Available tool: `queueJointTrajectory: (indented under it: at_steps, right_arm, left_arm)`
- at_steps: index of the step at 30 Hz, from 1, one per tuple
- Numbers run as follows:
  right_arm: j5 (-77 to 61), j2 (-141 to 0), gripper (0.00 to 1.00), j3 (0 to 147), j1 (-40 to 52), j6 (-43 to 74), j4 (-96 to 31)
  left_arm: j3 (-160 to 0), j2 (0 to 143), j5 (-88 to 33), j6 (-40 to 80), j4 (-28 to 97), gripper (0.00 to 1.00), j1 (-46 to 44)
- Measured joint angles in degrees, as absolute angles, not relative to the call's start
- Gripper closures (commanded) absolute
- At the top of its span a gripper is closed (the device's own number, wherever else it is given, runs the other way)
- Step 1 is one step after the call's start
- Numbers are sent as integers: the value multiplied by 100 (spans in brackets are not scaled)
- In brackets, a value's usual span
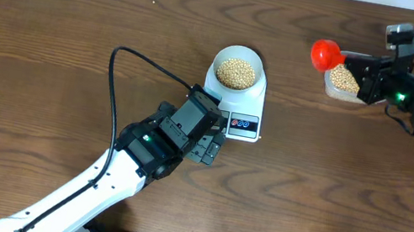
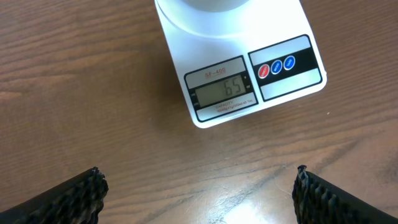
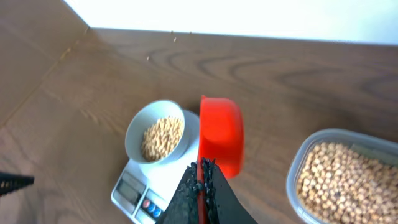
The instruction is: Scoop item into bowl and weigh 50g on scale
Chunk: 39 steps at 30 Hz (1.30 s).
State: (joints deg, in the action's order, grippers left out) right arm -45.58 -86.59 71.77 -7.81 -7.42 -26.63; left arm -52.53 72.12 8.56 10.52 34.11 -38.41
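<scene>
The pale bowl (image 1: pixel 237 73) stands on the white scale (image 1: pixel 247 113), filled with tan beans (image 1: pixel 238 72). The scale's display (image 2: pixel 224 93) reads 65 in the left wrist view. My left gripper (image 1: pixel 211 147) is open and empty, low over the table just in front of the scale. My right gripper (image 1: pixel 371 73) is shut on the handle of a red scoop (image 1: pixel 325 54), held in the air beside the clear tub of beans (image 1: pixel 341 82). In the right wrist view the scoop (image 3: pixel 222 134) is tipped on its side and I cannot see beans in it.
A black cable (image 1: pixel 124 76) loops over the table left of the scale. The white wall edge runs along the far side of the table (image 1: pixel 81 8). The clear tub (image 3: pixel 348 180) sits at the right, well apart from the scale.
</scene>
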Motion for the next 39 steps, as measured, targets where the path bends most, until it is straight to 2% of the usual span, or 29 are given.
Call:
queueJointTrajectory:
  at_steps: [7, 21, 29, 39]
  right_arm:
    - [-4147, -8659, 99, 7175, -784, -185, -2191]
    - [-3393, -8659, 99, 7175, -808, 97, -1855]
    - [-3151, -8663, 99, 7175, -753, 1155, -1227]
    - [-2091, -9196, 99, 7172, 484, 2565, 191]
  left_arm:
    - [-5253, 7212, 856, 1052, 3411, 2, -3841]
    - [-5253, 7212, 856, 1052, 3409, 2, -3841]
    - [-5253, 7212, 856, 1052, 3409, 2, -3841]
    - [-5253, 7212, 858, 1052, 3406, 2, -3841]
